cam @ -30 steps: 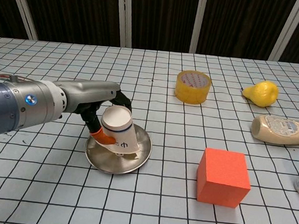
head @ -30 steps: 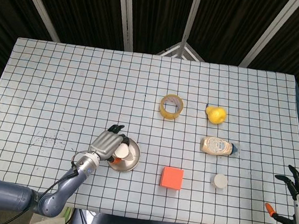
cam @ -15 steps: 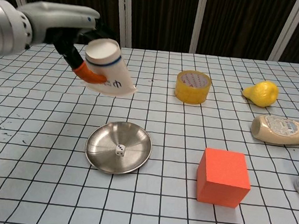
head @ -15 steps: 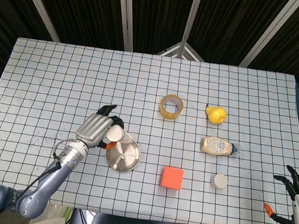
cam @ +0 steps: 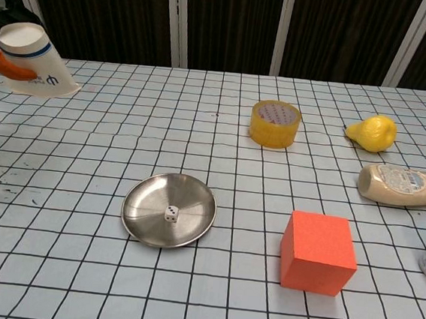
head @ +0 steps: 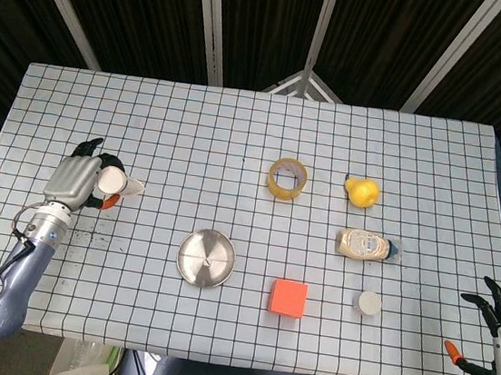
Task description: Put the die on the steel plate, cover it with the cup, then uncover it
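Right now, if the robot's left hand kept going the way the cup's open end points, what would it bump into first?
Hard to say. The left hand holds the cup above the table's left side, left of the steel plate, but its height and the exact tilt of its mouth are unclear, so what that line meets first can't be told.

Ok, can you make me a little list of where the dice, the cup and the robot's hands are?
die: lies uncovered on the steel plate
cup: held by the left hand, off to the plate's left
right hand: at the table's right edge, fingers spread, holding nothing
nearby: orange block right of the plate
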`<state>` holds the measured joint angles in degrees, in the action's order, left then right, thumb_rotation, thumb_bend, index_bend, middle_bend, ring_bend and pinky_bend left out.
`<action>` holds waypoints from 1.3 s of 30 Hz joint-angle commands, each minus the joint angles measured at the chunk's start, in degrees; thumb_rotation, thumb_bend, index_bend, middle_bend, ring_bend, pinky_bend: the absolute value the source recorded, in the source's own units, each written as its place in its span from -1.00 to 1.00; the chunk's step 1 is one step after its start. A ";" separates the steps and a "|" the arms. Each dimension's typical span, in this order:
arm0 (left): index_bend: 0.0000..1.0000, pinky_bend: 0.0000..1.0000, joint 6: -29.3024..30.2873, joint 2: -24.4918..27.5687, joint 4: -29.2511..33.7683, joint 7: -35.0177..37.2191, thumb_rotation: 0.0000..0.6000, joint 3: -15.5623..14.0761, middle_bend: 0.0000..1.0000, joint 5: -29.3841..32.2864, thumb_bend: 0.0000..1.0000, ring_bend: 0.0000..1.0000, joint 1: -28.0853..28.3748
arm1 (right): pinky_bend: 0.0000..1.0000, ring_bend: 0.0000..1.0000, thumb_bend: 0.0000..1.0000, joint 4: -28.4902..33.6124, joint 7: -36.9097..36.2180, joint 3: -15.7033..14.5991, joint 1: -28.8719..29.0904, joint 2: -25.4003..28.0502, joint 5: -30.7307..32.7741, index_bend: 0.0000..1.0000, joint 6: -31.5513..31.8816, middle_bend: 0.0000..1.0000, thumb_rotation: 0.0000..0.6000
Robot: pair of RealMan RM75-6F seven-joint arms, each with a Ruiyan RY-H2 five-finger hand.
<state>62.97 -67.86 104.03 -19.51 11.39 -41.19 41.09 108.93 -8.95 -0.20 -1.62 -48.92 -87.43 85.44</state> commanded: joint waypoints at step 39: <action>-0.75 -1.00 -13.89 -10.51 -17.78 8.38 1.00 -1.50 -1.00 1.37 -0.44 -1.00 -1.51 | -1.00 -0.83 -0.53 0.42 2.96 -0.29 0.96 -1.03 0.52 -0.45 -2.02 -0.90 1.00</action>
<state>48.70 -79.07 85.42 -11.05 9.68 -39.64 39.66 109.35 -5.98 -0.49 -0.68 -49.96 -86.90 83.43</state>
